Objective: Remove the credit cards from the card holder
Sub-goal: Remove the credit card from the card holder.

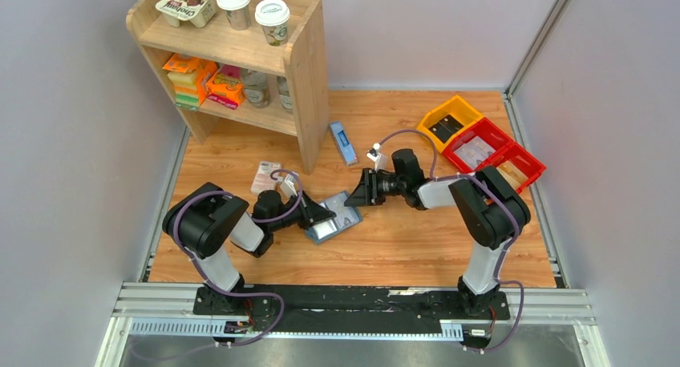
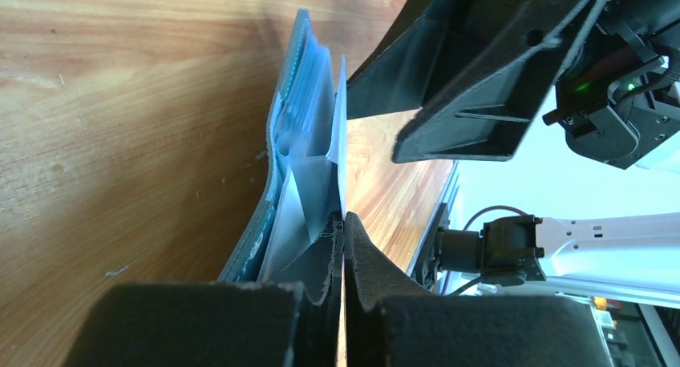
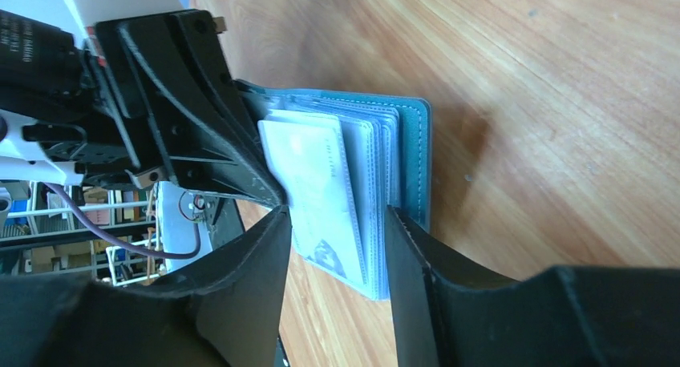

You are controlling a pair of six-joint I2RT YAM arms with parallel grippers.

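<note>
Two grippers meet at the teal-blue fabric card holder [image 1: 337, 223], which lies spread open on the wooden table [image 1: 417, 239] in the overhead view. Your left gripper [image 1: 325, 216] is at its near-left edge and your right gripper [image 1: 353, 197] at its far-right edge. At the back left, a wooden shelf unit [image 1: 309, 78] carries a yoghurt multipack [image 1: 186, 4] and two lidded paper cups [image 1: 273, 18] on top, with orange boxes [image 1: 224, 86] and glass jars [image 1: 257, 88] on the shelf below. At the right, a yellow plastic bin [image 1: 469, 110] holds a dark item. The red plastic bin [image 1: 495, 132] touching it holds something pale that you cannot make out.

From the left wrist, you see the left gripper clenched, its pads pressed together on a thin pale sleeve of the card holder. The holder's pages stand fanned up off the table, and the right gripper hangs close above them.

From the right wrist, you see the right gripper released, its jaws apart with one finger on either side of the stack of clear plastic sleeves [image 3: 377, 167]. A white card [image 3: 309, 171] sits in the front sleeve.
</note>
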